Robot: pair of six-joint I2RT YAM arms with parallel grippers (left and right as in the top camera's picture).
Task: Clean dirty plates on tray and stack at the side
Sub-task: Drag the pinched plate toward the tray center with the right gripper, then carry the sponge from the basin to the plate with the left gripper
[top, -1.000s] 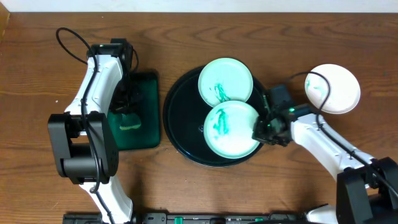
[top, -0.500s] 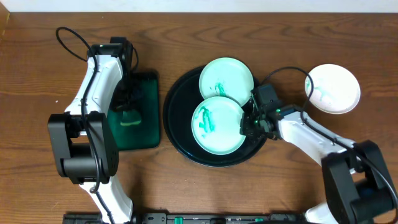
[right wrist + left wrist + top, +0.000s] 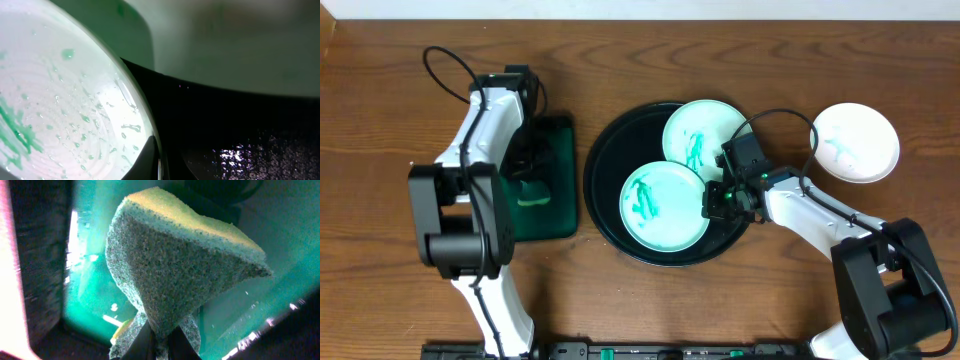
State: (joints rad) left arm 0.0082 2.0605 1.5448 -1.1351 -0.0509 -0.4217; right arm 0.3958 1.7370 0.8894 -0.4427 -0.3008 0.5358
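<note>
Two shallow, teal-smeared round plates sit on the glossy black tray (image 3: 603, 185). I read the right fingers (image 3: 142, 167) clamped on the wet rim of the nearer plate (image 3: 665, 207). The left fingers (image 3: 141, 341) pinch a coarse sponge (image 3: 170, 270) over the green tray (image 3: 555, 215). Beyond, the farther plate (image 3: 705, 135) and, on wood-grain tabletop (image 3: 380, 100), a third plate (image 3: 855, 142).
</note>
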